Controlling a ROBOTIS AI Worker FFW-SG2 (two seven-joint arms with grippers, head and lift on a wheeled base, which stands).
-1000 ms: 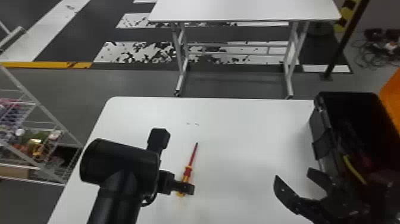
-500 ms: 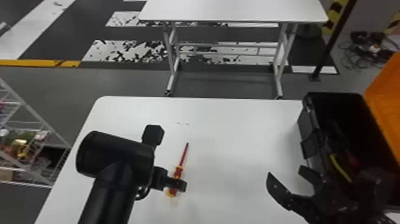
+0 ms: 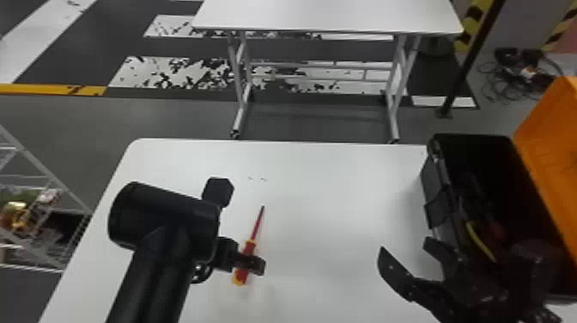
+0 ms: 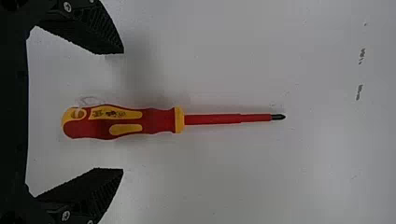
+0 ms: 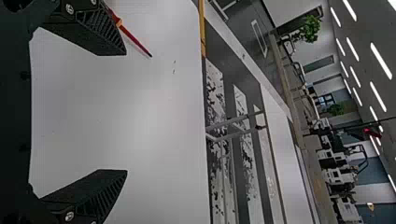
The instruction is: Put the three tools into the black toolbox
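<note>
My left gripper is over the white table at a red-and-yellow screwdriver, partly covering its handle. In the left wrist view, the left gripper is open, with the handle of the screwdriver lying between its fingers, untouched by either. The black toolbox stands open at the table's right side. Inside it are dark tools and a yellow-and-red handle. My right gripper is near the toolbox's near left side; in the right wrist view this gripper is open and holds nothing.
The toolbox's raised orange lid leans outward on the right. A wire rack stands beyond the table's left edge. Another white table is farther back. Bare tabletop stretches between the screwdriver and the toolbox.
The head view has swung a little to the right, so the table, screwdriver and toolbox appear farther left. Both grippers stay near their earlier places; the screwdriver lies as before.
</note>
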